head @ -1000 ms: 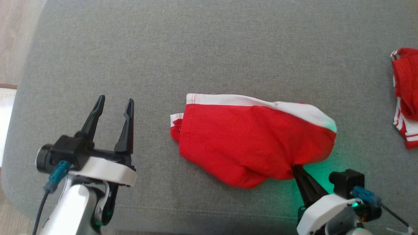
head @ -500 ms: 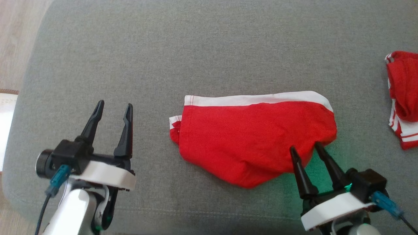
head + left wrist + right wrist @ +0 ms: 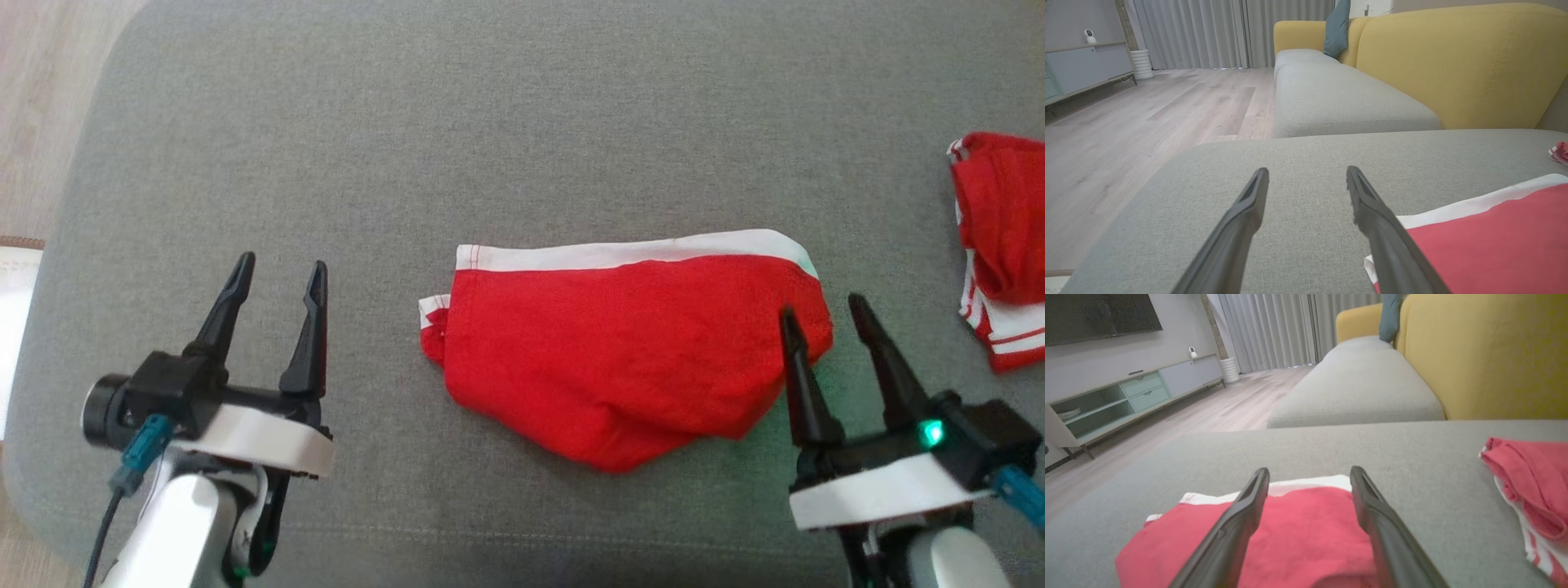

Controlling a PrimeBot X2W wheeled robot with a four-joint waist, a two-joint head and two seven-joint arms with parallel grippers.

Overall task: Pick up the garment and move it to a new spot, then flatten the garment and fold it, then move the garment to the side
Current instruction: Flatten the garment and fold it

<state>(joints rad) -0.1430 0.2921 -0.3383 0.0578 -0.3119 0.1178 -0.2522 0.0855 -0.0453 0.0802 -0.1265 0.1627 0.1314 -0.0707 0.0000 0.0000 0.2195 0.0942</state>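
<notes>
On the middle of a grey sofa cushion (image 3: 522,122): a red garment (image 3: 620,359), folded, white band along its far edge, rounded fold toward the near side. Lies flat, with a small white-trimmed corner poking out at its left end.

Left hand (image 3: 282,263): near left of the cushion, well apart from the garment, 2 fingers spread, nothing between them. From its own wrist camera, the same spread hand (image 3: 1307,170) over bare grey cloth, garment (image 3: 1486,237) off to the right past the right finger.

Right hand (image 3: 821,305): just at the garment's right end, fingers apart and empty. Left fingertip overlaps the red cloth in the head view, right fingertip over the cushion; contact impossible to tell. From its wrist camera, hand (image 3: 1309,470) pointing across the garment (image 3: 1306,526), red cloth showing between the 2 fingers.

Far right on the cushion: a 2nd red garment (image 3: 996,245) with white stripes, crumpled, well apart from the 1st.

Beyond: yellow sofa back (image 3: 1453,61), wooden floor (image 3: 1147,114).

Against 1 second ago: right hand then pinched shut on the garment's near right edge, cloth bunched and lifted there. Now released, fingers wide, shifted right and toward the far side. Garment settled flatter, white band straighter. Left hand much where it was, spread as before.
</notes>
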